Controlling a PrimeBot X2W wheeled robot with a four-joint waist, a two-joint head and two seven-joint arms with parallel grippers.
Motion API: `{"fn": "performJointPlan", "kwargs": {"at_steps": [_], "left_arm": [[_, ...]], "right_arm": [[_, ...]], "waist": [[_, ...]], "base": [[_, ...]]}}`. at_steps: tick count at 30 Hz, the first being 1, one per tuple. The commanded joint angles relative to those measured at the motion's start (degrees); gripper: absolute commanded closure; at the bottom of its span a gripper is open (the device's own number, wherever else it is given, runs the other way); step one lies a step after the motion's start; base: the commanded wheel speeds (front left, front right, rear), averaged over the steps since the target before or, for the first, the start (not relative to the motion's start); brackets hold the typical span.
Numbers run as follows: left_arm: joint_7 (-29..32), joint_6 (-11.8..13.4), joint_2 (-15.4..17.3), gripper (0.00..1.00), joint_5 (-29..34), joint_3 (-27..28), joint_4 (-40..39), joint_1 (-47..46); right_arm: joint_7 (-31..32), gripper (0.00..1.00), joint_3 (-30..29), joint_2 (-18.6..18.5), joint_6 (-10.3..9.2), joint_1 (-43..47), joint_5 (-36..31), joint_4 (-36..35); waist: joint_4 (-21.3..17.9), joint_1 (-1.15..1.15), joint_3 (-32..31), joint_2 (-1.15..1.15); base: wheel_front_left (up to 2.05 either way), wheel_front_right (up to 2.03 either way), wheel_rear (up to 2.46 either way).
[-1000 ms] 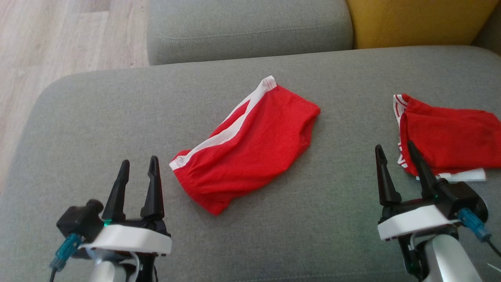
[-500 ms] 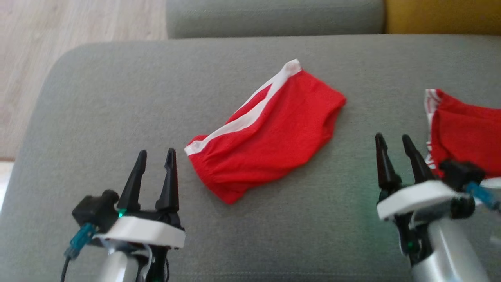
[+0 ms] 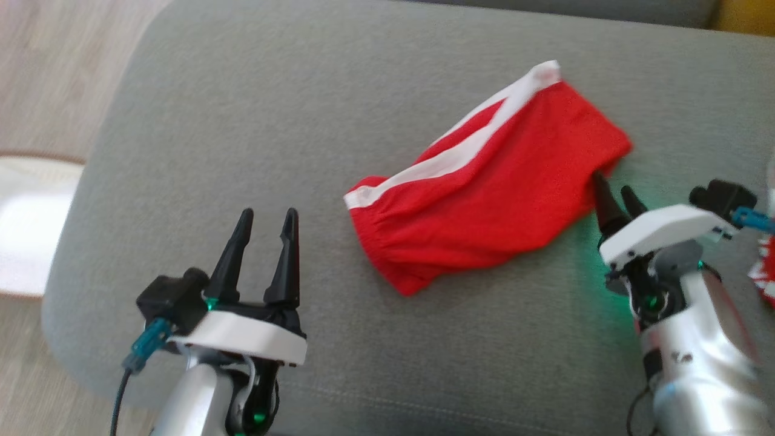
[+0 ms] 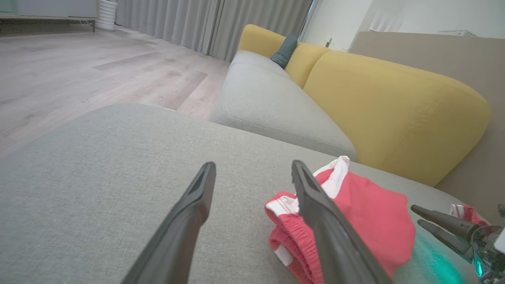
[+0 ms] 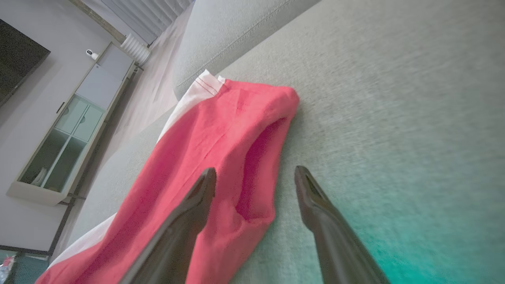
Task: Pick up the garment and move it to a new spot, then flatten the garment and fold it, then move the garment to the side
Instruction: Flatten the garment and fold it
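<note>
Garment: red shorts (image 3: 484, 181) with a white side stripe (image 3: 466, 151) are lying slantwise on the grey seat cushion (image 3: 272, 91), loosely spread and softly wrinkled, with one end gaping open.

Right gripper: the right gripper (image 3: 610, 183) is hanging at the shorts' gaping end, opposite the gathered waistband (image 3: 387, 266). Its fingers are standing wide apart and holding nothing.

Shorts against right gripper: in the right wrist view one finger is sitting over the red cloth beside the opening and the other over bare grey just off the shorts' edge. Whether either tip is touching the cloth I cannot tell.

Left gripper: the left gripper (image 3: 269, 213) is hovering off the shorts' waistband end, clear of the cloth, with its fingers spread and empty.

Stage: the shorts are lying neither folded nor smoothed. That is fitting both a garment waiting to be lifted and one put down at a fresh spot and awaiting flattening.

Risk, layers: jaws closing here are likely catching only the upper layer at the opening, so the shorts would be ballooning open rather than coming along whole.

Risk, cushion: tips pressing low are liable to be nipping the cushion's cover along with the hem.

Risk, one-end hold: cloth held at one end alone is prone to be bunching and twisting.

Risk, neighbour: a second red garment (image 3: 764, 272) is lying beyond the right arm, on the far side from the shorts. A swinging forearm or cable could be dragging it.
</note>
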Motion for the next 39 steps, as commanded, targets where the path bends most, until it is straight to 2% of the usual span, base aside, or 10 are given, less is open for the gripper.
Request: {"fn": "performJointPlan", "kwargs": {"at_steps": [1, 8, 15, 24, 25, 26, 34, 39], "left_arm": [[-0.4, -0.3, 0.1, 0.00, 0.4, 1.2, -1.3, -2.6], [-0.4, 0.2, 0.1, 0.00, 0.0, -0.4, -1.5, -3.4], [-0.4, 0.3, 0.1, 0.00, -0.6, -0.9, -2.1, -4.0], [-0.4, 0.5, 0.1, 0.00, -1.4, -1.8, -2.1, -5.4], [-0.4, 0.5, 0.1, 0.00, -1.5, -1.8, -2.1, -5.6], [-0.4, 0.6, 0.1, 0.00, -1.6, -1.9, -2.0, -5.7], [-0.4, 0.8, 0.1, 0.00, -1.1, -1.0, -1.0, -5.2], [-0.4, 0.6, 0.1, 0.00, -0.3, -0.2, -0.5, -4.0]], "right_arm": [[0.1, 0.00, 0.3, 0.2, -0.05, -3.7, 0.6, 0.3], [-1.0, 0.00, -4.4, 0.2, -0.05, -10.1, 1.0, 11.8], [-2.4, 0.00, -8.6, 0.2, -0.05, -16.4, -4.6, 22.1], [-2.5, 0.00, -12.3, -0.3, -0.05, -23.5, -10.9, 29.6], [-2.6, 0.40, -12.5, -0.3, -0.05, -24.1, -11.4, 30.0], [-3.0, 1.00, -12.6, -0.3, -0.05, -24.7, -11.9, 30.3], [-9.1, 1.00, -13.4, 0.1, -0.05, -24.4, -8.7, 28.5], [-12.2, 1.00, -10.9, 0.2, -0.05, -19.6, 0.2, 25.5]], "waist": [[2.1, 0.00, 1.7, 0.00], [4.1, 0.00, 2.8, 0.00], [5.2, 0.00, 4.4, 0.00], [6.2, 0.00, 6.4, 0.00], [6.3, 0.00, 6.5, 0.00], [6.3, 0.00, 6.5, 0.00], [3.6, 0.00, 3.9, 0.00], [-0.6, 0.00, 0.3, 0.00]], "base": [[0.00, 0.00, 0.00], [0.00, 0.00, 0.00], [0.00, 0.00, 0.00], [0.00, 0.00, 0.00], [0.00, 0.00, 0.00], [0.00, 0.00, 0.00], [0.00, 0.00, 0.00], [0.00, 0.00, 0.00]]}}
